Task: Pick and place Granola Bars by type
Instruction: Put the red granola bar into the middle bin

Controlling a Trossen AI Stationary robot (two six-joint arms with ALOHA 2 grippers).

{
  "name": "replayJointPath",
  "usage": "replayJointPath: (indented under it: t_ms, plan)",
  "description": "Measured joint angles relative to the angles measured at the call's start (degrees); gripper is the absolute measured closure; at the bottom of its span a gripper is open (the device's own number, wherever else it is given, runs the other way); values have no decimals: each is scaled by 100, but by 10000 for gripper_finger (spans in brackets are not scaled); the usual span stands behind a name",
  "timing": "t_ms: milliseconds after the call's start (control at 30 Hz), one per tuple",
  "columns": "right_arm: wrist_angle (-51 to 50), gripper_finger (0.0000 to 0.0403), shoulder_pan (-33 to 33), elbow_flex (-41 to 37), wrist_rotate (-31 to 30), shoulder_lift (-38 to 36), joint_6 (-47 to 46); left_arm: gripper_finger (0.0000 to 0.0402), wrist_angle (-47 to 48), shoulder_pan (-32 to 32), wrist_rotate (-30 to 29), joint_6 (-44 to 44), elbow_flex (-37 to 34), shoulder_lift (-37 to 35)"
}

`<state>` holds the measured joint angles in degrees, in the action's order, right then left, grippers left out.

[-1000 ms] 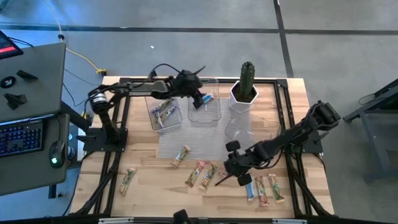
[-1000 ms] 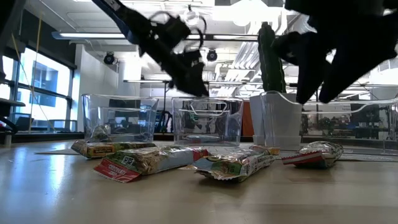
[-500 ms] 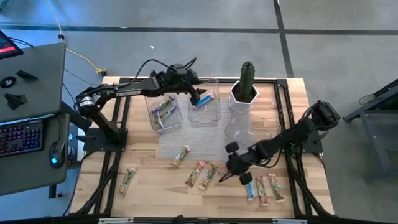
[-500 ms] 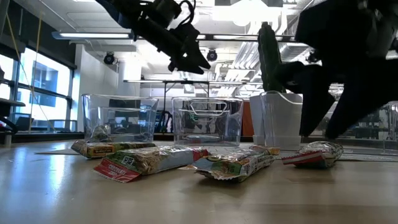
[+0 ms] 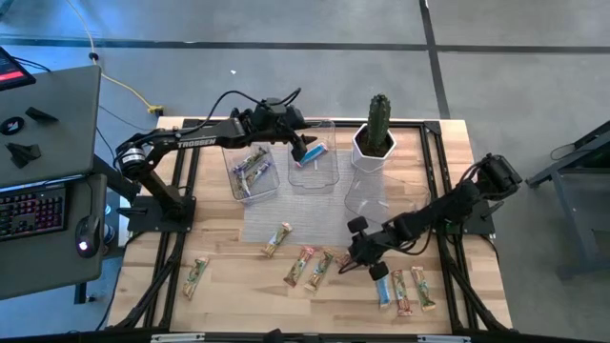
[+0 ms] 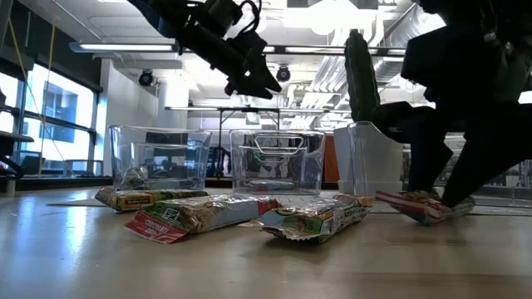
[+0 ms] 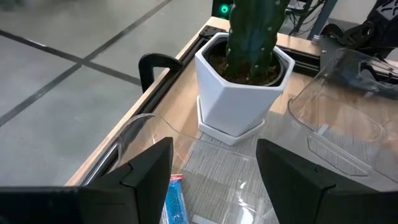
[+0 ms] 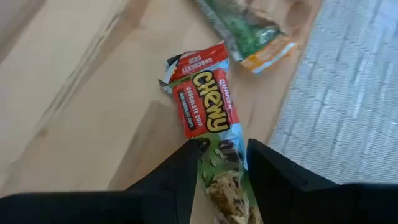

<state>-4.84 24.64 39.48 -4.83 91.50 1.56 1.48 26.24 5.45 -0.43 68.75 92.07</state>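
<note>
Several wrapped granola bars lie flat on the near part of the table, among them a green-tan one (image 5: 197, 276) and a blue one (image 5: 382, 291). My left gripper (image 5: 303, 143) (image 7: 214, 155) hangs open above the middle clear bin (image 5: 313, 170), where a blue-white bar (image 7: 175, 199) lies on the floor. More bars lie in the left bin (image 5: 251, 171). My right gripper (image 5: 355, 257) (image 8: 222, 163) is down at the table, part open around a red-wrapped bar (image 8: 202, 99). My right gripper has the red-wrapped bar between its two part-open fingers (image 8: 180, 180), across its width, at the end printed with oats (image 8: 221, 158). The fingers come from above, slanting down. In the low view the bar (image 6: 407, 202) sits tilted, its free end slightly off the table.
A cactus in a white pot (image 5: 375, 138) stands at the far side next to a third clear bin (image 5: 367, 195). A grey mat (image 5: 286, 211) lies under the bins. Loose bars (image 5: 310, 269) lie just left of my right gripper, others (image 5: 412, 290) to its right.
My left gripper has risen above the middle bin, leaving the blue-white bar inside. My right gripper has come down to the table over the red-wrapped bar, and that bar, flat before, now sits tilted.
</note>
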Motion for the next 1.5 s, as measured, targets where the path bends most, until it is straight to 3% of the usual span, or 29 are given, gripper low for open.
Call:
replayJointPath:
  t_ms: [233, 533, 800, 933, 1100, 1233, 1300, 1500]
  plan:
    - [-18, 292, 13, 0, -57, 2, -288, 174, 6, 0, -2, 0, 0, 0]
    - [64, 391, -30, 0, -40, 2, -957, 174, 14, 0, 15, -12, 0, 0]
    - [321, 396, -26, 401, -145, 11, -1201, 174, -127, -3, 681, -187, -10, -455]
    - [328, 396, -130, 1057, -833, 11, -927, 174, -134, -2, 703, -184, -9, -1031]
    - [213, 392, -641, 1964, -2267, 11, 865, 174, -141, -2, 744, -153, -2, -1735]
    - [285, 400, -1548, 2537, -3050, 9, 1945, 174, -25, -2, 1013, -180, -2, -2121]
    - [364, 400, -2124, 2726, -2928, 9, 2020, 174, 95, -2, 1094, -283, -2, -2255]
    - [964, 393, -3814, 2425, -1034, 52, 979, 174, 832, -2, 1176, -459, -2, -2409]
